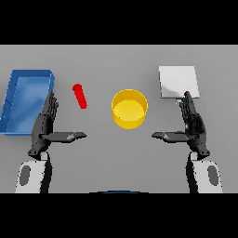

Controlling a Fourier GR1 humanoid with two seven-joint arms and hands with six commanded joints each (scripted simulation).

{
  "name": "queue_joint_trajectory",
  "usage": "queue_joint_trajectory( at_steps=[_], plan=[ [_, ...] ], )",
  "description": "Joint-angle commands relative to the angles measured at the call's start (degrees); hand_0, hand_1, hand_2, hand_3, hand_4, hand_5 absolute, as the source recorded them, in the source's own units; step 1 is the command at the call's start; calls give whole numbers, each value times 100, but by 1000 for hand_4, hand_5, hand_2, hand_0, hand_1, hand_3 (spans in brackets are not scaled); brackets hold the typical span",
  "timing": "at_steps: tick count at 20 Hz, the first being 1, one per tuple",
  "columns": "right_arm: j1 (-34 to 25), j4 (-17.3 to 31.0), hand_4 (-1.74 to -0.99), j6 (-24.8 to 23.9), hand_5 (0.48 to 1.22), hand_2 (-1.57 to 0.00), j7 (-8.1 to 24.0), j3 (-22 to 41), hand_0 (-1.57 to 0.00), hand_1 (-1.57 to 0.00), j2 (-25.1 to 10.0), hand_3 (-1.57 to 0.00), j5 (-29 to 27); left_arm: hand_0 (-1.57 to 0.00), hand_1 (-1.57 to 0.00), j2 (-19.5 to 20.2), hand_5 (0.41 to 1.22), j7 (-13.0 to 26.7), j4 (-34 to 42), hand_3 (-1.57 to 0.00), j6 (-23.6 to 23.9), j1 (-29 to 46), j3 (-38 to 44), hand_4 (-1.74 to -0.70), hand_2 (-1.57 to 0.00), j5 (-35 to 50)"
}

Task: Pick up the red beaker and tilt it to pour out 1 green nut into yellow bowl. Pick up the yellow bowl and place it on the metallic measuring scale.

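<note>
On the grey table (116,60), a blue tray (23,100) sits at 9 o'clock. The left hand (45,128) hovers beside it, fingers straight, thumb out. The red beaker (80,95) lies at 10 o'clock of the yellow bowl (129,109). The right hand (191,125), likewise spread, touches nothing below the scale (178,82) at 2 o'clock.

Light is even and soft over the grey table (119,153), with no clear source; hardly any cast shadow lies under the left hand (44,128) or the right hand (193,125); the metallic scale (179,81) greys toward the right hand's fingertips; the blue tray (30,72) beside the left hand carries a pale sheen; between the hands, the yellow bowl (129,123) is brighter inside than on its near wall.
</note>
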State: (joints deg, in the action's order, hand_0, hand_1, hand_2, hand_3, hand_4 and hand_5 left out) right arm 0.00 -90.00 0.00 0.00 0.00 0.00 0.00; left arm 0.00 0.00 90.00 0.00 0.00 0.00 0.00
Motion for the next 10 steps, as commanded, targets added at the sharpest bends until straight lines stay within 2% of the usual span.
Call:
queue_joint_trajectory(
  at_steps=[1,6,7,8,9,10],
  plan=[
    [-3,2,-1167,-3,599,1,1,-5,1,1,-4,1,-5,1,1,4,599,2,-2,1,3,-3,5,-1151,1,5],
    [-42,18,-1167,36,599,1,-7,-75,1,1,-69,1,-77,1,1,51,599,7,-57,1,-32,-35,45,-1151,1,36],
    [153,-205,-1167,-171,599,1,-384,185,1,1,-287,1,600,1,1,213,599,-102,172,1,-106,191,-105,-1151,1,-159],
    [352,-357,-1163,-322,595,1,-585,398,1,1,-359,1,1074,1,1,287,599,-139,343,1,-137,324,-227,-1156,1,-300],
    [431,-462,-1162,-400,594,1,-606,496,1,1,-402,1,1312,1,1,341,599,-61,470,1,-128,385,-299,-1158,1,-408],
    [403,-458,-1160,-478,591,1,-497,559,1,1,-415,1,1500,1,1,346,599,85,594,1,-131,406,-375,-1161,1,-459]
  ],
)
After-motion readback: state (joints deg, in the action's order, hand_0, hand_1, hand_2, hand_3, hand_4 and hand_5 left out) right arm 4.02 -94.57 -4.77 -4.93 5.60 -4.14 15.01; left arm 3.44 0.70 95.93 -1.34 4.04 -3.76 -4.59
